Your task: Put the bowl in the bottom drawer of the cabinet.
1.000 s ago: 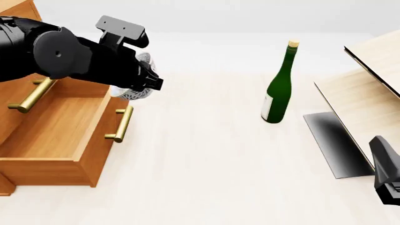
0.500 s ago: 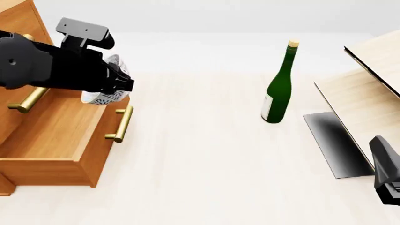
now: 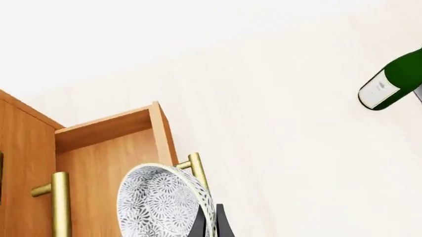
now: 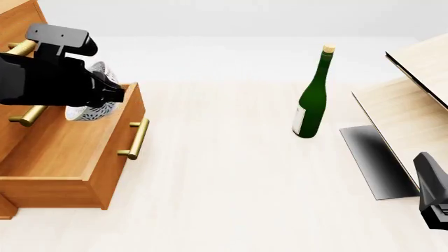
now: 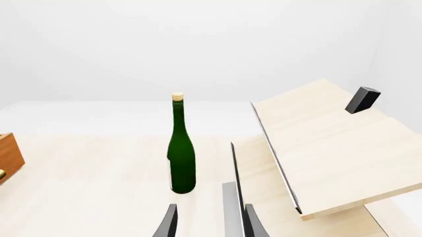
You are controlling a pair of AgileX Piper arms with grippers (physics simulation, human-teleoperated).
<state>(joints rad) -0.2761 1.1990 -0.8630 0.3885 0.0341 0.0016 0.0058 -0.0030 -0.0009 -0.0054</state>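
Left wrist view: left gripper clamps the bowl by its rim, over the bottom drawer.
Front view: bowl above the pulled-out drawer of the cabinet; green bottle well apart.
Right wrist view: right gripper fingers spread, holding nothing.

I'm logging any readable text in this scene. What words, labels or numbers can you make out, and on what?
None can be read.
Green bottle: its white label shows only faint grey marks, too blurred to read.
Bowl, cabinet and bottom drawer: no text, only pattern and wood.
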